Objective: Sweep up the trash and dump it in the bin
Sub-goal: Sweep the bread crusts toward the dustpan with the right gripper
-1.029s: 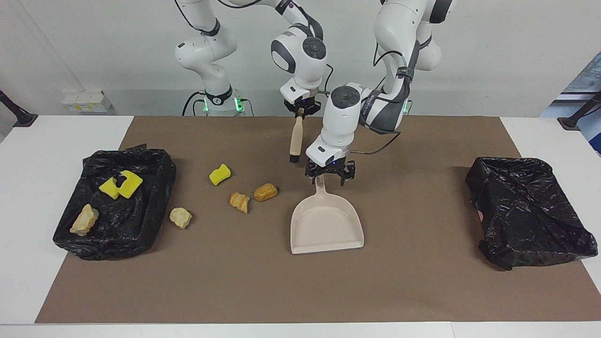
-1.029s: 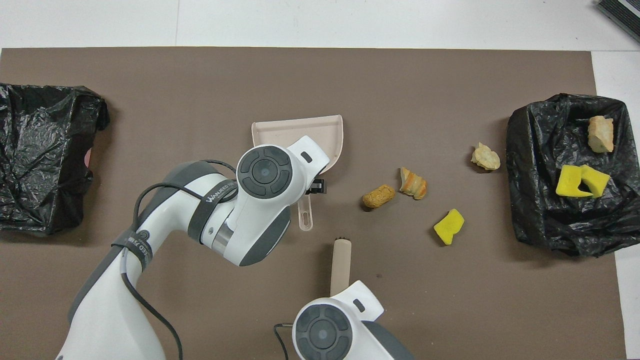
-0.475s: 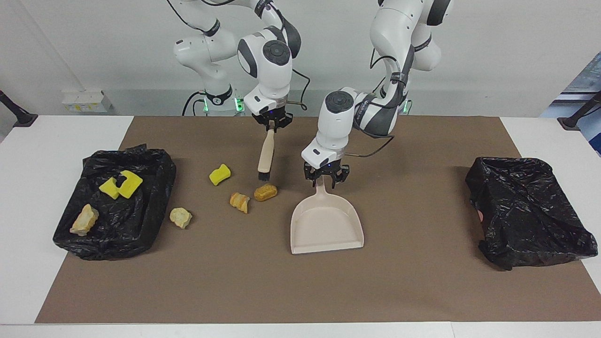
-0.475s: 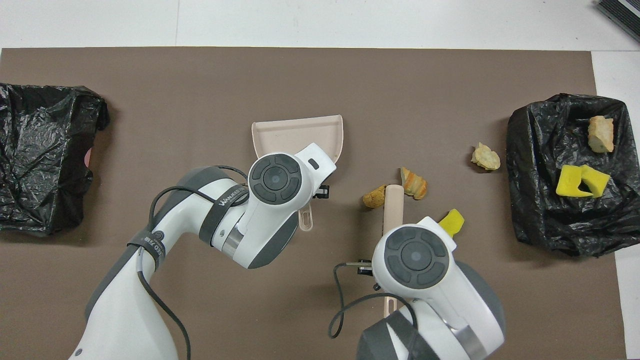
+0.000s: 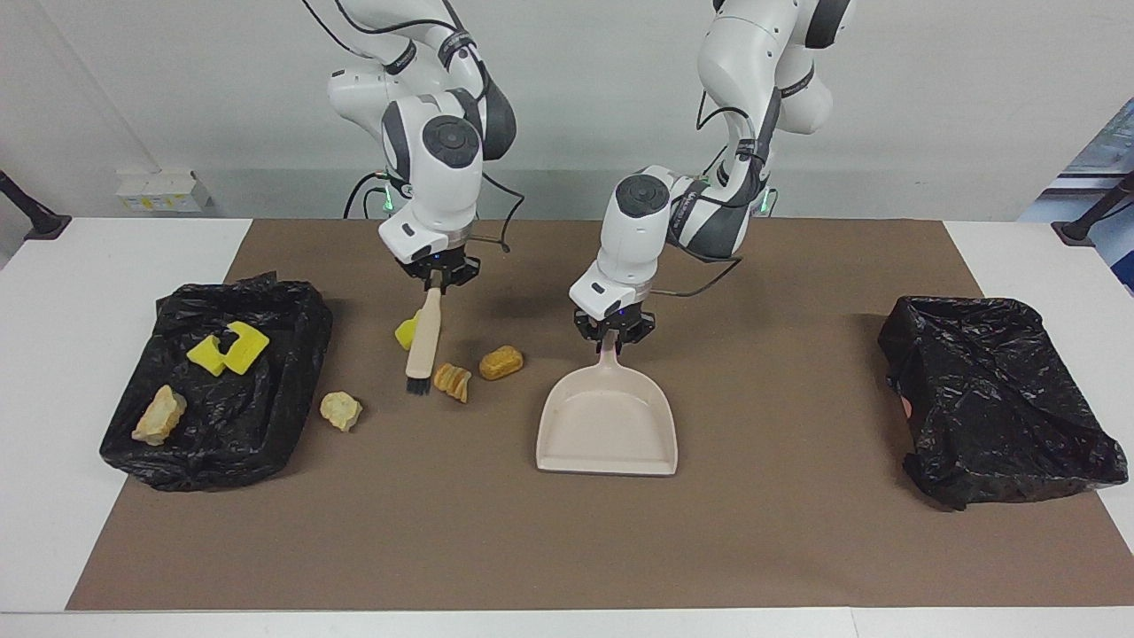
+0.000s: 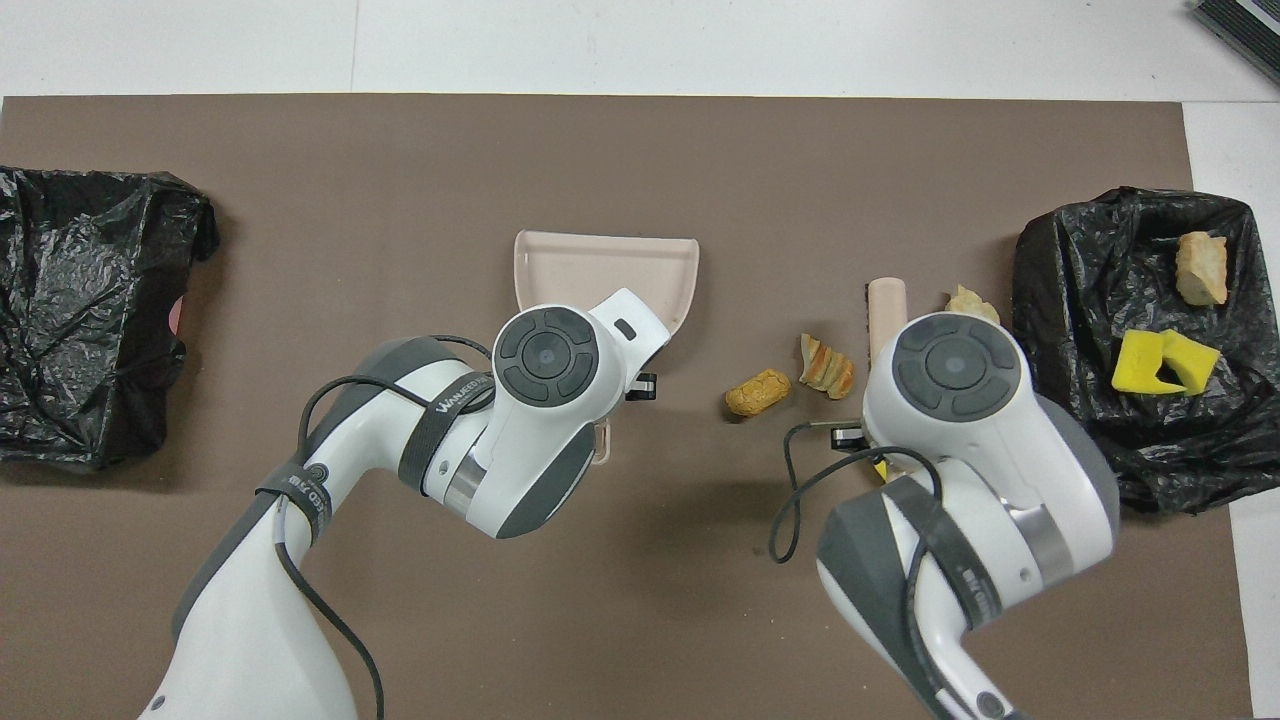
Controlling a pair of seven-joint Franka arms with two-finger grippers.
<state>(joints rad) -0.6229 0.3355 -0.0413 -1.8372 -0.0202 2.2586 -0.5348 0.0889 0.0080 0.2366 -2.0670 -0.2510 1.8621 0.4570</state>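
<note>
On the brown mat covering the white worktop [image 5: 53, 372], my left gripper [image 5: 613, 341] pinches the beige plastic dustpan [image 5: 607, 425] by its handle; my right gripper [image 5: 438, 276] clamps the beige wooden brush [image 5: 423, 341] beside the loose yellow sponge and bread scraps [image 5: 454, 379] mid-mat. A hard stroke could scatter them past the pan.

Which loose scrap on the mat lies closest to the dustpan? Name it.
The golden-brown bread roll. It lies beside the dustpan, while the striped pastry piece, yellow sponge chunk and pale piece lie nearer the right arm's end.
</note>
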